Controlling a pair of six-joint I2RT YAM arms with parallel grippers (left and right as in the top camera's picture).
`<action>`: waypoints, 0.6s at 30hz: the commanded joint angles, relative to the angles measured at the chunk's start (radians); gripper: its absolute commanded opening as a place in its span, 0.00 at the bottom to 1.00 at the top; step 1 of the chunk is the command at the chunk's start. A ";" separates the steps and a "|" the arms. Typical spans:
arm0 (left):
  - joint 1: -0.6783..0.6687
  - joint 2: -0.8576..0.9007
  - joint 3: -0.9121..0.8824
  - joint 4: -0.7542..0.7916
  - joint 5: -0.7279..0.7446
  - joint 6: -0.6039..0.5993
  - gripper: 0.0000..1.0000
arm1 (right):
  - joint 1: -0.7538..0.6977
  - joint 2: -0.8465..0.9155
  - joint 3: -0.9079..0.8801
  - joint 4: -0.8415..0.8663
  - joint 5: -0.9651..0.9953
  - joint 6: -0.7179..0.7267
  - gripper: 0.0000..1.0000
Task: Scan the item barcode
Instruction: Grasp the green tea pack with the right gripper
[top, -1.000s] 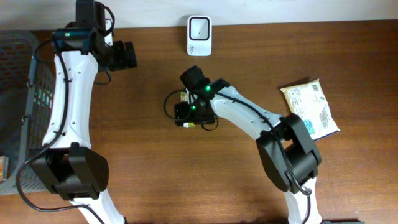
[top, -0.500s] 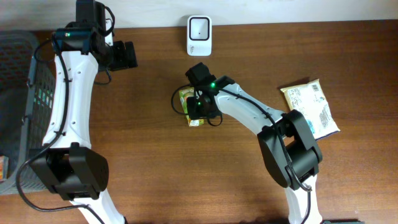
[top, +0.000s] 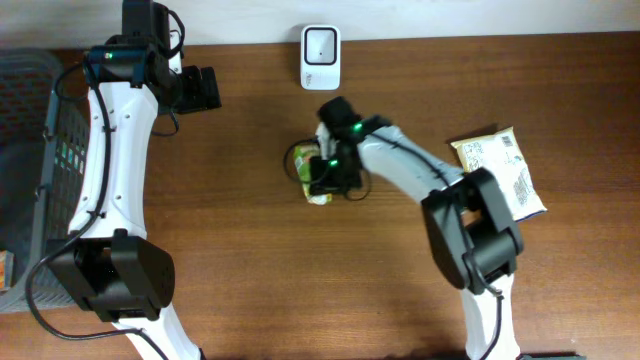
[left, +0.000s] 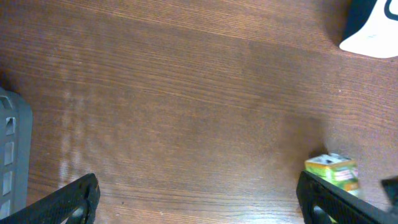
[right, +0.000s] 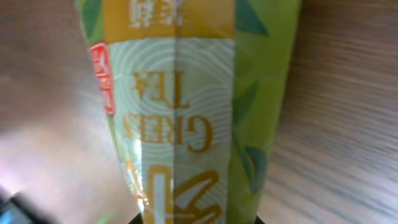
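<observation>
On the counter (top: 250, 260), the green tea carton (top: 303, 165) sits under our right jaws; we cannot tell whether they grip it. A snack packet (top: 500, 175) lies off to the right. Farther back our left jaws stand wide, and the scanner (top: 320, 57) sits at the far edge.

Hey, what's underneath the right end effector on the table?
A green tea carton lies on the wooden table beneath the right end effector. The end effector covers much of it from overhead, and no barcode shows.
</observation>
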 joint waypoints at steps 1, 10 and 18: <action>0.005 0.004 0.001 -0.001 0.011 0.009 0.99 | -0.157 -0.157 0.004 -0.068 -0.423 -0.256 0.16; 0.005 0.004 0.001 -0.001 0.011 0.009 0.99 | -0.459 -0.352 0.004 -0.082 -1.025 -0.395 0.15; 0.004 0.004 0.001 -0.001 0.011 0.009 0.99 | -0.400 -0.351 0.004 -0.169 -0.844 -0.676 0.14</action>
